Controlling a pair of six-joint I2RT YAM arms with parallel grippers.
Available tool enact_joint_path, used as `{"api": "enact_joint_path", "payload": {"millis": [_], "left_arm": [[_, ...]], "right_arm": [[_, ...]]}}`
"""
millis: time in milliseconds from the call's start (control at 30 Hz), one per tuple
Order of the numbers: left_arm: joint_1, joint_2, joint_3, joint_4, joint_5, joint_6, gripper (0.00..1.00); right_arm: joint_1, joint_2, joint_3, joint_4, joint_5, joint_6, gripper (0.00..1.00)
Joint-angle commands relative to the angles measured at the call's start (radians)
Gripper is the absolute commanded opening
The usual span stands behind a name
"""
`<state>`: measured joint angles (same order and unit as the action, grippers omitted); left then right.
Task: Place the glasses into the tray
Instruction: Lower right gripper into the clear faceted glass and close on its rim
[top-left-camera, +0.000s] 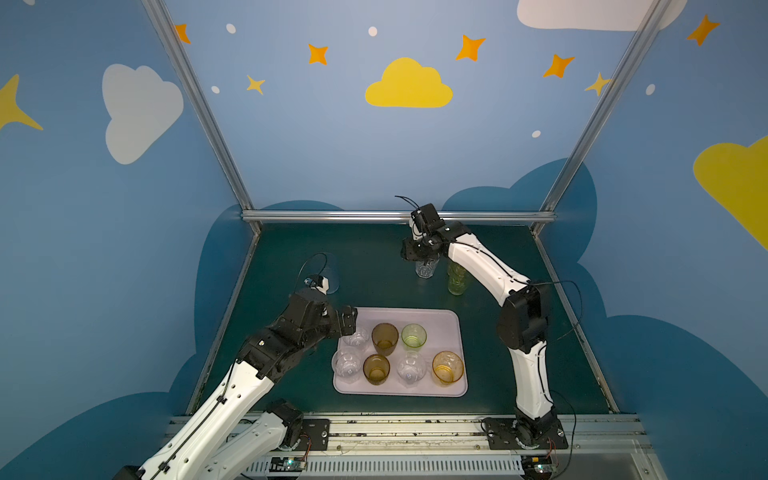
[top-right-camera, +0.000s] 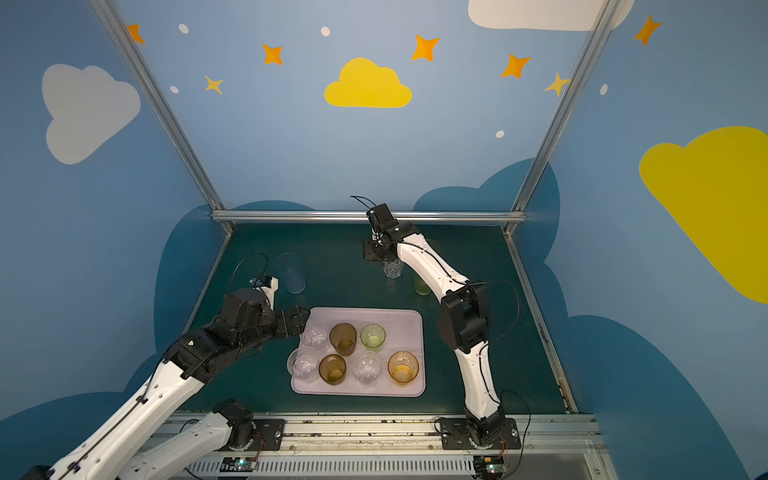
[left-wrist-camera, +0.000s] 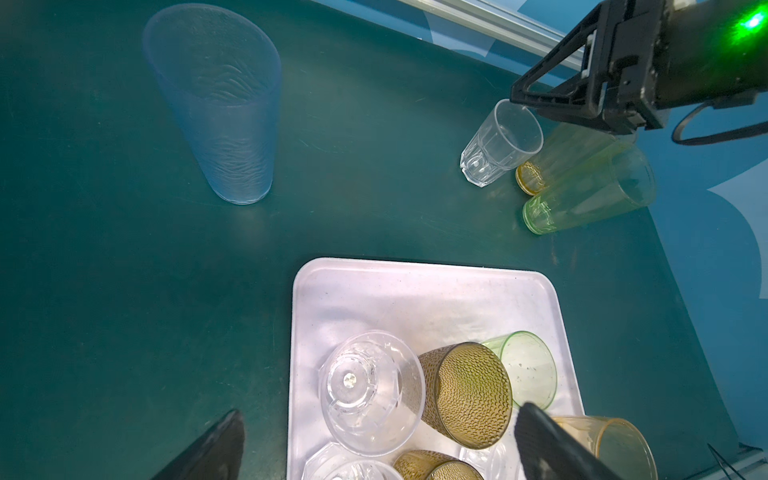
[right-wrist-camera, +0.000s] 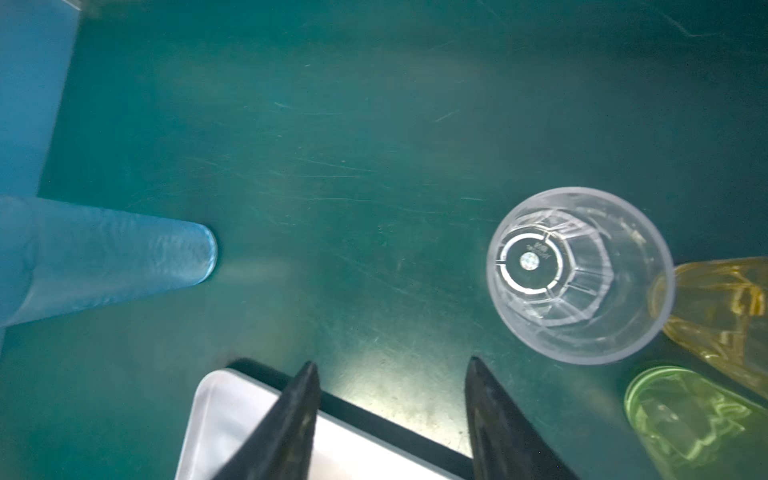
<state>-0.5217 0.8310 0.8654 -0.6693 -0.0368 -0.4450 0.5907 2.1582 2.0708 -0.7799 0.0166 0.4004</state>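
Paired high views down over the whole table; close wrist views downward, tray in both.

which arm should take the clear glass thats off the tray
Right. The right gripper, open, is close beside the clear glass; the left gripper is over the tray, farther off.

A dark green tabletop fills the lower middle of both top views. Blue walls above it carry a yellow cloud, a white cloud at upper left and orange stars. An aluminium rail crosses the bottom.
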Motion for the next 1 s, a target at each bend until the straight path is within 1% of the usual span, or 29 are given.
{"api": "enact_joint_path", "payload": {"millis": [0, 167, 300, 400, 500, 633, 767, 967], "left_arm": [[0.005, 0.009, 0.0, 0.007, 0.009, 0.007, 1.0], [0.006, 0.008, -0.001, 0.015, 0.029, 0.015, 1.0], [0.008, -0.002, -0.011, 0.024, 0.022, 0.012, 1.0], [0.009, -0.002, -0.011, 0.016, 0.004, 0.009, 1.0], [0.008, -0.003, -0.012, 0.014, -0.002, 0.007, 1.0], [0.01, 0.0, -0.012, 0.019, 0.003, 0.008, 1.0], [0.012, 0.005, -0.012, 0.021, 0.005, 0.009, 1.0], [0.018, 0.012, -0.012, 0.02, 0.006, 0.007, 1.0]], "right_arm": [[-0.014, 0.03, 0.034, -0.037, 0.035, -0.015, 0.53], [-0.028, 0.06, 0.045, -0.038, 0.038, -0.02, 0.52], [-0.035, 0.085, 0.056, -0.039, 0.049, -0.025, 0.45], [-0.04, 0.103, 0.068, -0.039, 0.05, -0.027, 0.43], [-0.04, 0.128, 0.088, -0.042, 0.058, -0.035, 0.39], [-0.045, 0.167, 0.124, -0.058, 0.068, -0.046, 0.37], [-0.046, 0.194, 0.145, -0.065, 0.079, -0.053, 0.32], [-0.049, 0.222, 0.169, -0.065, 0.083, -0.066, 0.29]]}}
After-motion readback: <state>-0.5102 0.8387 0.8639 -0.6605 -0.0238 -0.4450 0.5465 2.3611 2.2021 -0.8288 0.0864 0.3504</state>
